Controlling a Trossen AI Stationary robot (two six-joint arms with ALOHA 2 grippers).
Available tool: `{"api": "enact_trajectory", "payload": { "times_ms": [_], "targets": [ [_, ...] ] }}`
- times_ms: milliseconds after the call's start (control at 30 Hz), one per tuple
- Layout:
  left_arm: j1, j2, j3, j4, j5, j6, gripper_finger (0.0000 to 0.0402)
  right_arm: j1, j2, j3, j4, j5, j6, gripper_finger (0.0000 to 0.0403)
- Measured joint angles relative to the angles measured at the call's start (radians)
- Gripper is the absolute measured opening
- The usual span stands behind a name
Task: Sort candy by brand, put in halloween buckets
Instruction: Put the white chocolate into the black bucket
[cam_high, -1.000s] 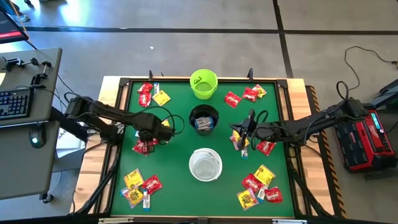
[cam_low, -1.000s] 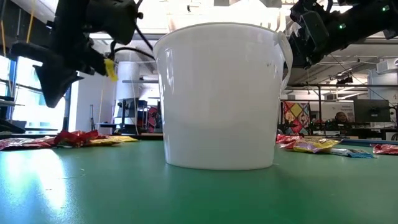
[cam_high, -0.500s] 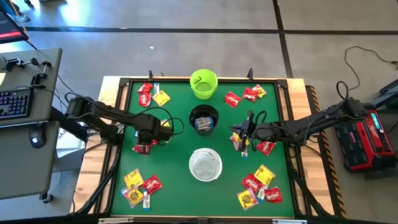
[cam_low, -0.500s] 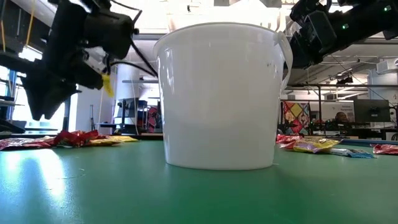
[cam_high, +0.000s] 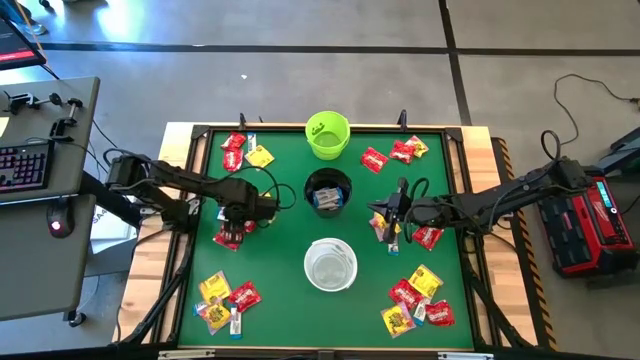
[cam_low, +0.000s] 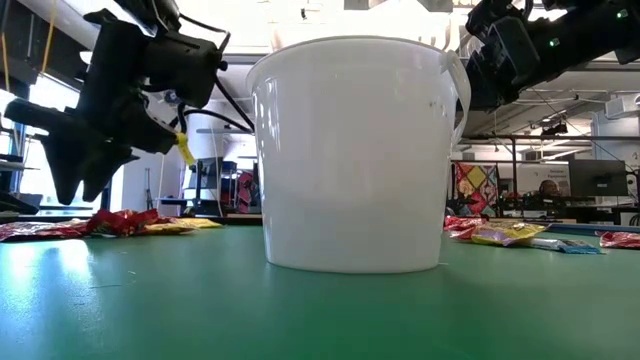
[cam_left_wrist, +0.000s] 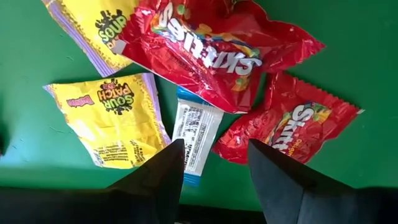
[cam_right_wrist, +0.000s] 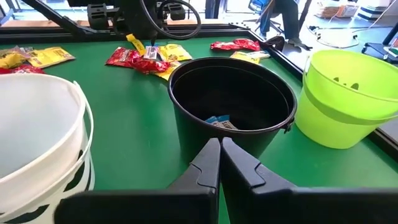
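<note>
Clutter is the first hazard we see at the left of the counter (cam_high: 280, 255): the left gripper (cam_left_wrist: 214, 163) hangs with its jaws spread over a tight heap of candy, right above a small blue-and-white packet (cam_left_wrist: 196, 127) that lies tucked under the edge of a big red packet (cam_left_wrist: 214, 50), with a yellow packet (cam_left_wrist: 112, 118) just beside it and a smaller red packet (cam_left_wrist: 289, 127) on the other side. We judge that a descent here could pinch two wrappers at once, or nudge a red one and drag it along, and a mixed grab would put the wrong brand in a pail. The slick foil may also slide out of a shallow pinch. Toward the middle stand the halloween buckets in a row: the lime green bucket (cam_high: 327, 135) farthest, the black bucket (cam_high: 328, 192) with blue-and-white pieces already inside, the white bucket (cam_high: 330, 264) nearest. A carry to the black one passes close to its rim, and a low swing could tip it. On the right, the right gripper (cam_right_wrist: 220, 163) waits with jaws clenched and empty, close by the black bucket; we think both arms reaching there together risk a bump.
</note>
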Motion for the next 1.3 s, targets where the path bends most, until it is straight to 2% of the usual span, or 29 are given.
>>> {"api": "enact_trajectory", "payload": {
  "times_ms": [333, 600, 800, 1300],
  "targets": [
    [0.000, 0.000, 0.000, 0.001, 0.004, 0.040, 0.0168, 0.000, 0.000, 0.000, 0.015, 0.048, 0.044, 0.0006],
    [-0.001, 0.000, 0.000, 0.002, 0.004, 0.048, 0.0168, 0.000, 0.000, 0.000, 0.016, 0.071, 0.040, 0.0077],
    [-0.001, 0.000, 0.000, 0.005, -0.014, 0.128, 0.0168, 0.000, 0.000, 0.000, 0.016, 0.071, 0.062, 0.0119],
    [0.000, 0.000, 0.000, 0.059, 0.008, 0.278, 0.0168, 0.000, 0.000, 0.000, 0.016, 0.071, 0.054, 0.0126]
  ]
}}
